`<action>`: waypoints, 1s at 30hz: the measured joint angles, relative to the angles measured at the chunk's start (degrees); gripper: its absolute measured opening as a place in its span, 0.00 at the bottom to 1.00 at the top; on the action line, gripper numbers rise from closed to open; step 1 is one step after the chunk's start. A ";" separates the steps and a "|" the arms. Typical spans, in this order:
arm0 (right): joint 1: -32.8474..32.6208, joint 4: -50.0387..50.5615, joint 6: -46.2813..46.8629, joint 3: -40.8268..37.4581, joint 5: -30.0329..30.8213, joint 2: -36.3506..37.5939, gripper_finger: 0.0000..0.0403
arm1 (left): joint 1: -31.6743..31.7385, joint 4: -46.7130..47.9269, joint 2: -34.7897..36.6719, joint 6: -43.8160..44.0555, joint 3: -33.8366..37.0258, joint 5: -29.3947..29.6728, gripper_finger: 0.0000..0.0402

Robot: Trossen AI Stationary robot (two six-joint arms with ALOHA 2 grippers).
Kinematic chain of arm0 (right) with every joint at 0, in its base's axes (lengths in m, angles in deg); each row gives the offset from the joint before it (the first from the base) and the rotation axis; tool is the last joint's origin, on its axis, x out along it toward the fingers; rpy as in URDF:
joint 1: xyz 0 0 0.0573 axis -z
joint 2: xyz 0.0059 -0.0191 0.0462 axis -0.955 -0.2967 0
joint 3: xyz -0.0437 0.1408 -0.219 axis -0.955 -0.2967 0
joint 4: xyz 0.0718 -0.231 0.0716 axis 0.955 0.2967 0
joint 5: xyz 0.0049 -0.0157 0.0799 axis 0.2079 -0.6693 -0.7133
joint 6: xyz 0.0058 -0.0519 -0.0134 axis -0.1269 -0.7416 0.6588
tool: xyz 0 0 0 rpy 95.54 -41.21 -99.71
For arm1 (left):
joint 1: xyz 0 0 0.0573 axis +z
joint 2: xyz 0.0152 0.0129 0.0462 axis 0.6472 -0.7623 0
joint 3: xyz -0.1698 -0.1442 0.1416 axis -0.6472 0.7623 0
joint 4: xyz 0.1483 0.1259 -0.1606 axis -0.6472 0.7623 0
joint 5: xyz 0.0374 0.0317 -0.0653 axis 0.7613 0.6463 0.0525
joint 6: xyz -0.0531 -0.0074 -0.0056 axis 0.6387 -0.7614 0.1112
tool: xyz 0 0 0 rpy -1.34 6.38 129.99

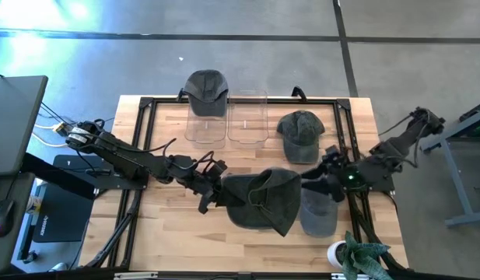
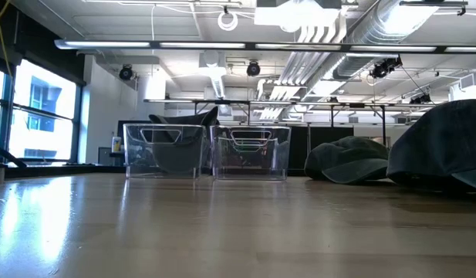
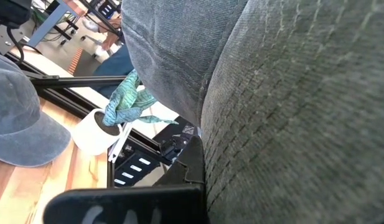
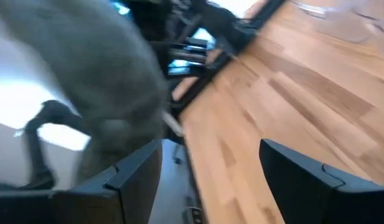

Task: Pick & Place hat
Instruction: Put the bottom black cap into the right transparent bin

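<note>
Holding a dark grey hat [image 1: 263, 201] at the lower centre of the tabletop [image 1: 169, 233], both arms meet.
Left gripper [image 1: 212, 194] has its jaws pinching the hat's left edge; right gripper [image 1: 321, 183] sits at its right edge, jaws spread apart.

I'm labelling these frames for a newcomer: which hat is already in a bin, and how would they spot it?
Look to the far edge of the wooden table, where two clear bins sit side by side. The hat in the bin fills the left bin; the right bin is empty, and every other hat lies outside.
</note>
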 joint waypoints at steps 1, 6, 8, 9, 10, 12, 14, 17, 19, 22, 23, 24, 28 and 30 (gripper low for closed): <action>-0.56 -1.57 -1.48 0.00 -0.13 0.37 0.65 | 0.00 0.00 0.00 0.01 0.00 0.00 0.00; -3.43 -12.66 -10.42 0.04 -6.01 0.34 0.65 | 0.00 0.07 0.00 0.02 0.00 0.07 0.00; -5.06 -15.50 -12.15 0.09 -8.62 0.14 0.65 | 0.00 0.22 0.00 0.02 0.00 0.09 0.00; -5.84 -16.25 -12.29 0.09 -8.92 0.02 0.65 | 0.00 0.33 0.00 0.24 0.00 0.11 0.00; -6.48 -17.04 -12.28 0.09 -8.96 -0.30 0.63 | 0.00 0.45 0.00 0.43 0.00 0.15 0.00; -6.77 -18.87 -12.77 0.13 -8.67 -1.65 0.59 | 0.00 0.74 0.00 0.90 0.00 0.63 0.00; -6.35 -19.73 -13.65 0.13 -7.99 -3.67 0.52 | 0.00 0.99 0.00 1.27 0.00 1.53 0.00; -4.89 -19.80 -15.04 0.07 -4.54 -6.72 0.39 | 0.02 0.94 0.00 1.27 0.00 1.66 0.00; -3.56 -19.08 -14.08 0.07 0.00 -7.83 0.29 | 0.04 0.85 0.00 1.31 -0.02 0.11 0.00; -1.47 -16.09 -9.39 0.09 7.20 -8.92 0.15 | 0.02 0.90 0.00 1.54 -0.68 -3.57 0.00; -0.91 -14.96 -7.78 0.09 8.32 -9.08 0.11 | 0.02 0.93 0.00 1.64 -1.01 -4.75 0.00; -0.38 -13.78 -6.58 0.09 8.15 -9.10 0.07 | 0.04 0.94 0.00 1.66 -1.33 -5.89 0.00; 0.70 -13.55 -7.01 0.09 4.56 -8.75 0.02 | 0.05 1.03 -0.02 1.42 -2.03 -6.56 0.00; 0.70 -13.82 -7.70 0.09 4.18 -7.82 0.04 | 0.04 1.52 -0.02 1.31 -2.03 -5.53 0.00</action>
